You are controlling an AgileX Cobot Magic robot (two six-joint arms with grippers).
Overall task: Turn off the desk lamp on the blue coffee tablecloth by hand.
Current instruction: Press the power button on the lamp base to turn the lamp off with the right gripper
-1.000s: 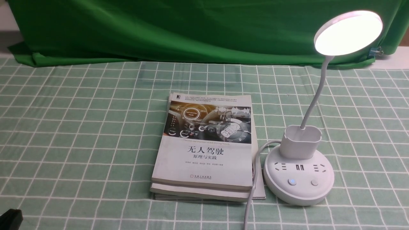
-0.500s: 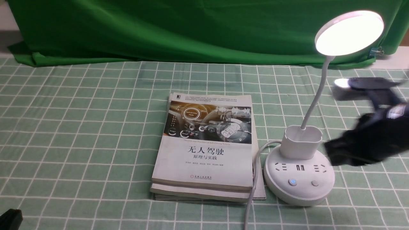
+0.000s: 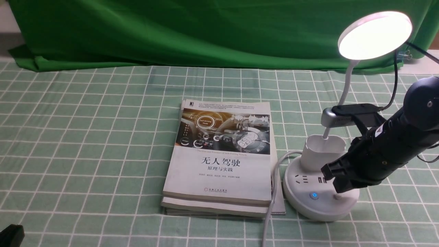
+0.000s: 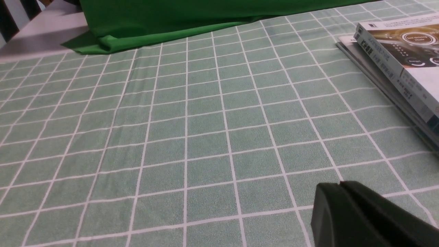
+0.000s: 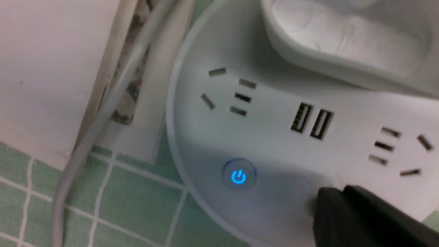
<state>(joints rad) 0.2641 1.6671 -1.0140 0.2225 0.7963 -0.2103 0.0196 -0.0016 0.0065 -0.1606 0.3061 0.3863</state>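
The white desk lamp stands on the mint grid tablecloth (image 3: 85,137) at the right. Its disc head (image 3: 375,34) is lit. Its round base (image 3: 308,202) has sockets, a glowing blue power button (image 3: 313,195) and a second button under my right gripper. My right gripper (image 3: 337,181) is shut, its tip over the right-hand button spot on the base (image 5: 260,137); in the right wrist view the shut tips (image 5: 337,197) sit by the base's surface, beside the blue button (image 5: 238,176). My left gripper (image 4: 339,185) is shut and empty, over the cloth (image 4: 171,120).
Stacked books (image 3: 221,157) lie just left of the lamp base, also at the edge of the left wrist view (image 4: 404,58). The lamp's white cable (image 3: 271,199) runs toward me between books and base. A dark green backdrop cloth (image 3: 192,31) hangs behind.
My right arm came in from the right and dropped down onto the lamp base; a second ago it was out of view. The lamp stays lit. The left arm has not moved.
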